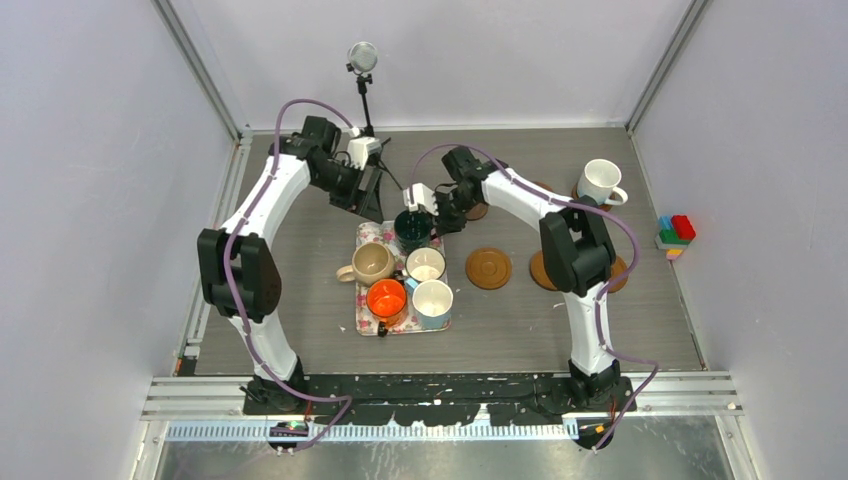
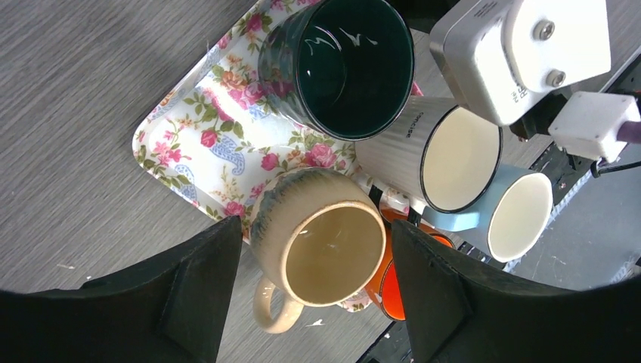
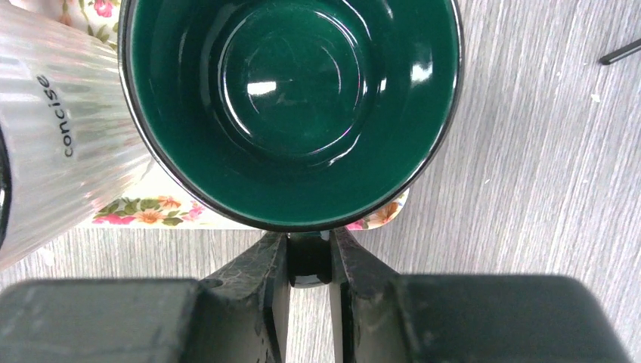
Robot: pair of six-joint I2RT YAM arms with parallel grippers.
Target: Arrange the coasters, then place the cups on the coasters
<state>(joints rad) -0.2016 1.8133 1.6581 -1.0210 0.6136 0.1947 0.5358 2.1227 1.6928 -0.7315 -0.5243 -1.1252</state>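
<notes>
The dark green mug (image 3: 291, 113) is being gripped by its handle in the right tool (image 3: 308, 246), at the far end of the floral tray (image 2: 189, 144). The left tool (image 2: 311, 257) is being held open above the beige mug (image 2: 325, 227). A bare coaster (image 1: 488, 268) is lying on the counter (image 1: 300, 300) beside the tray.

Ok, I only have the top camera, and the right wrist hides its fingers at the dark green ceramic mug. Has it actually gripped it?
Observer: Yes, the right gripper is shut on the handle of the dark green ceramic mug.
Operator: And the left one?
Observer: The left gripper is open and holds nothing; the beige ceramic mug shows below, between its fingers.
Operator: Any print I can't read from above?
Observer: The white ribbed mug reads "concise" on its side.
</notes>
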